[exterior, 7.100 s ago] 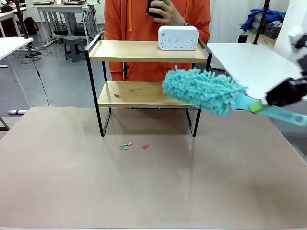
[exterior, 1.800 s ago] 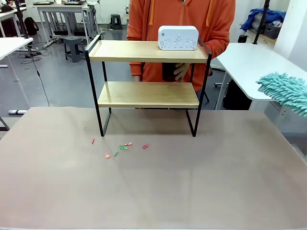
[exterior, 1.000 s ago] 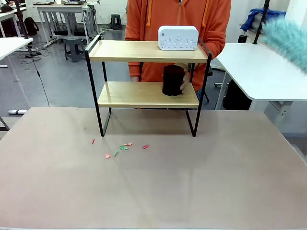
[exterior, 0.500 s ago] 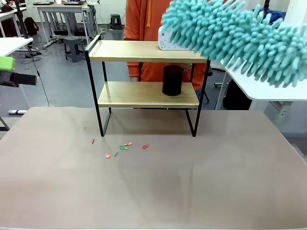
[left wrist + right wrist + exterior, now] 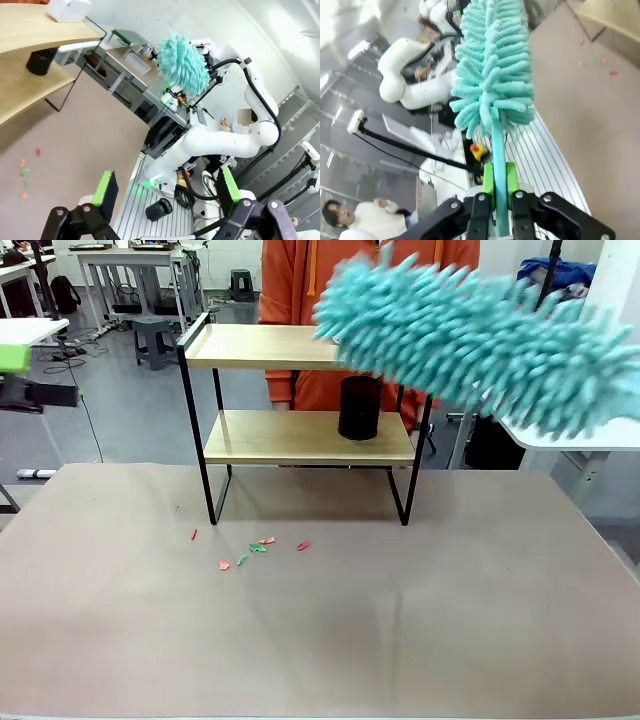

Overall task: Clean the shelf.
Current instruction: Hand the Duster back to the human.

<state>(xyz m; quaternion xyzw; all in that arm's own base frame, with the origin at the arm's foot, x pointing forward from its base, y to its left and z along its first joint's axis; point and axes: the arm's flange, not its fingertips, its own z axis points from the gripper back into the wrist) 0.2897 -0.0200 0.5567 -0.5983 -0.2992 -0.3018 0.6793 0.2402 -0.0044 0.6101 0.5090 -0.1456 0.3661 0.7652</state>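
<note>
Compared with half a second ago, the teal duster (image 5: 480, 340) is hanging lower and further left in the front view, blurred and now covering the right end of the upper board; the left gripper (image 5: 30, 377) is sitting slightly higher at the left edge, its green pad above and its black finger below, with a gap between them; the shelf (image 5: 300, 437) is standing at the far side of the table (image 5: 420, 620), in front of the person (image 5: 290, 280) in orange; a black cup (image 5: 359, 408) is standing upright on the lower board, toward its right end; coloured scraps (image 5: 255, 548) are lying on the table in front of the shelf.

In the left wrist view, the left gripper (image 5: 165, 187) is holding its jaws wide with nothing between them; the shelf (image 5: 30, 35) is showing at the upper left, tilted by the wrist's roll, with the black cup (image 5: 41, 60) on its lower board and a white box (image 5: 70, 9) on the upper one; the duster (image 5: 182, 62) is rising above the white right arm (image 5: 220, 142), apart from the shelf; the scraps (image 5: 25, 172) are lying on the table at the left.

In the right wrist view, the right gripper (image 5: 496, 192) is clamping its green pads (image 5: 488, 182) tight on the duster's thin handle (image 5: 496, 145); the fluffy head (image 5: 492, 65) is pointing away from the camera; a corner of the shelf (image 5: 615, 12) is showing at the upper right; the scraps (image 5: 595, 62) are lying on the table (image 5: 580, 130) near it.
</note>
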